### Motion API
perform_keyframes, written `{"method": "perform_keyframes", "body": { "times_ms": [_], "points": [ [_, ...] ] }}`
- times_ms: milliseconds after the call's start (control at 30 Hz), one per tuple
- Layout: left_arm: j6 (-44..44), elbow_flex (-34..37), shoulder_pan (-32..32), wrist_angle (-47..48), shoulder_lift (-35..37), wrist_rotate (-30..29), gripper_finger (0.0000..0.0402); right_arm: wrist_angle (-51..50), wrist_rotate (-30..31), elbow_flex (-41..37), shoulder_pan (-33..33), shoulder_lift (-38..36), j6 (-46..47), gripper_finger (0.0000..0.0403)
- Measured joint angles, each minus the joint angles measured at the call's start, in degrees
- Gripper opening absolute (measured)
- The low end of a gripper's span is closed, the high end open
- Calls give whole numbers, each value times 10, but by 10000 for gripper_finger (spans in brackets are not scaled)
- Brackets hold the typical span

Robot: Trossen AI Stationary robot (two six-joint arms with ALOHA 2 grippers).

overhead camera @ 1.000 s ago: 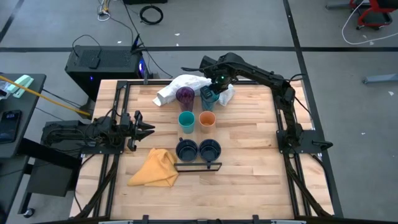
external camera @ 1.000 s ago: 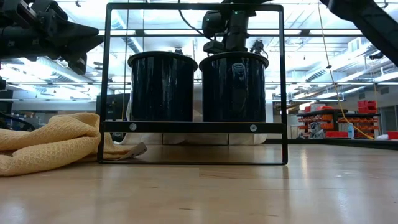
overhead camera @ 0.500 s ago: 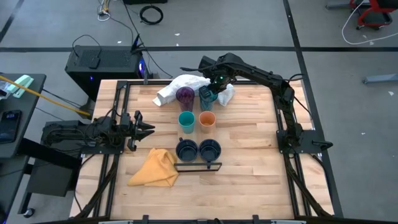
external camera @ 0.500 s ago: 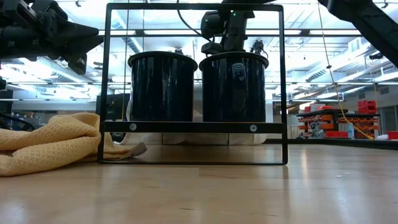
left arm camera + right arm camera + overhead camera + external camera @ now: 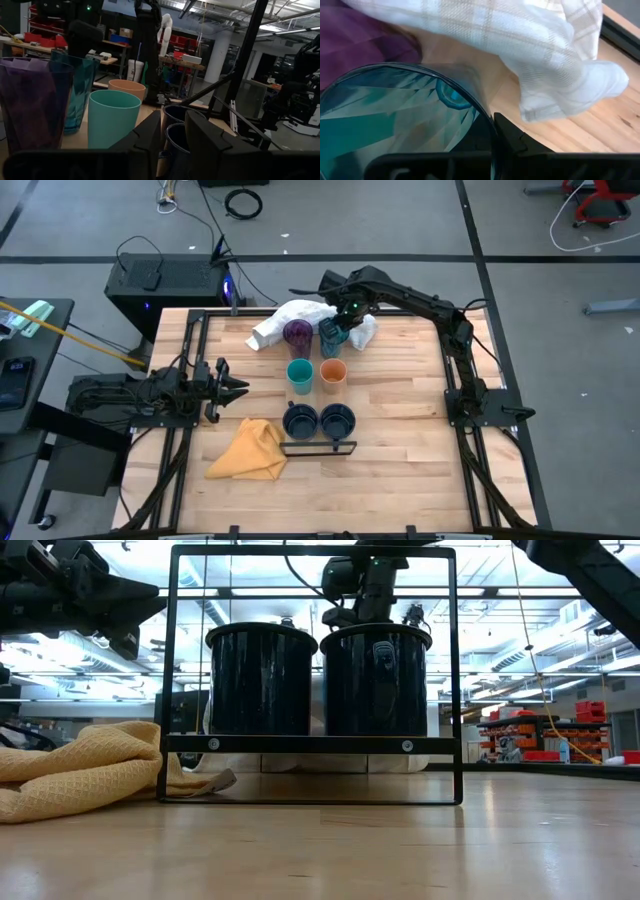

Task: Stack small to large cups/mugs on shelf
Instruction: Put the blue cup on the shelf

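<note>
Grey workshop floor surrounds the slatted wooden tabletop (image 5: 400, 410), and on it the cups stand in three pairs running away from a dark metal frame (image 5: 310, 670); whether a separate shelf board lies under them I cannot tell from above. Largest first: the right arm reaches in from the right side, its right gripper (image 5: 340, 320) down over the teal tumbler (image 5: 334, 335), and its wrist view shows a dark finger (image 5: 507, 137) pressed against the tumbler's rim, the other finger visible inside through the clear wall, so it is pinching the rim. Beside it stands the purple tumbler (image 5: 297, 333), both touching a white checked cloth (image 5: 290, 315) behind them. The left arm waits at the table's left edge, its left gripper (image 5: 235, 387) with fingers slightly spread, holding nothing. A yellow cloth (image 5: 250, 450) lies crumpled near the front. Two navy mugs (image 5: 318, 420) sit side by side just behind the frame; in the low view they block nearly everything beyond. Between mugs and tumblers sit the short teal cup (image 5: 300, 374) and the short orange cup (image 5: 333, 372).
</note>
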State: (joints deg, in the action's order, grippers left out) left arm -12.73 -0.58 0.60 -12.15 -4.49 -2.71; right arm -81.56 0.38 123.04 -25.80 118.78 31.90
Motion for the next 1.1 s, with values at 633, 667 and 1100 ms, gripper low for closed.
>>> {"method": "perform_keyframes", "body": {
  "times_ms": [633, 667, 1100],
  "points": [
    [0, 0, 0, 0, 0, 0, 92, 4, -18, -32, 1, -4, 16, 5],
    [-1, 0, 0, 0, 0, 0, 92, 4, -18, -32, 1, -4, 14, 5],
    [0, 0, 0, 0, 0, 0, 98, 31, -19, -29, 1, -1, 10, 5]
  ]
}}
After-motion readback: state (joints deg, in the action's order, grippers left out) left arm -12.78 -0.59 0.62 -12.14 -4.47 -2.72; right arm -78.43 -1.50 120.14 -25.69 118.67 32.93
